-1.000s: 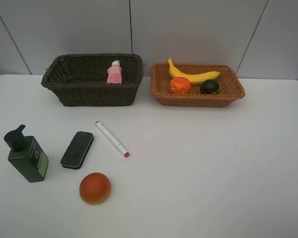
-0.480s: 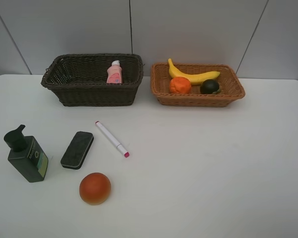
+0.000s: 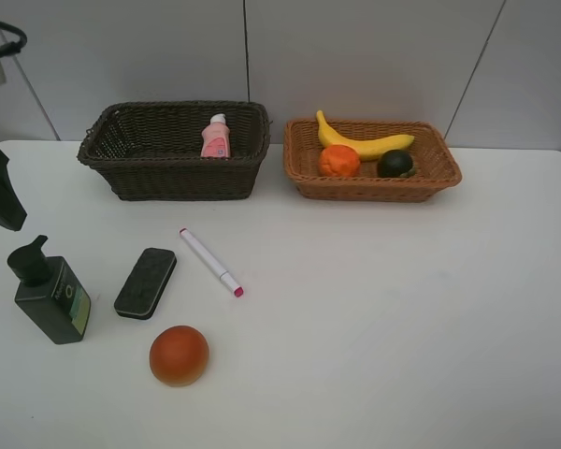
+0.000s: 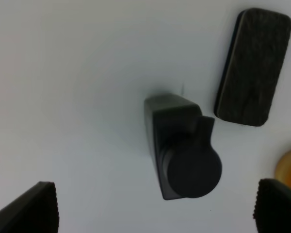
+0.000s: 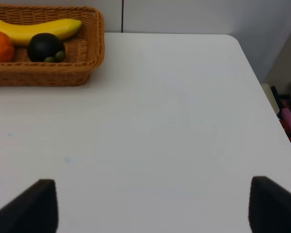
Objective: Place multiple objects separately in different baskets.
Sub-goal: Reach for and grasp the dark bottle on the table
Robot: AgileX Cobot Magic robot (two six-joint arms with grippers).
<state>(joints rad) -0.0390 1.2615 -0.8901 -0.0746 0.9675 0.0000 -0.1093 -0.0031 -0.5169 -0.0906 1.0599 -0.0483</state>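
Woven dark brown basket (image 3: 178,180), upper left; woven orange-tan basket (image 3: 374,190), upper right. Yellow banana (image 3: 365,143), bumpy orange tangerine (image 3: 338,161), dark green fruit (image 3: 394,164). Pink bottle (image 3: 215,138), white cap. Dark green pump bottle (image 3: 52,297), black pump, lighter green label. Black eraser (image 3: 146,282). White marker (image 3: 209,261), pink tip. Red-orange ball (image 3: 179,354). White table (image 3: 402,309), grey wall (image 3: 355,47).

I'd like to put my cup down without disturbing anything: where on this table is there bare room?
In the high view, the whole right half of the table is bare, from the white marker across, in front of the light basket. The front left is crowded: pump bottle, black eraser, marker and red-orange ball sit close together.
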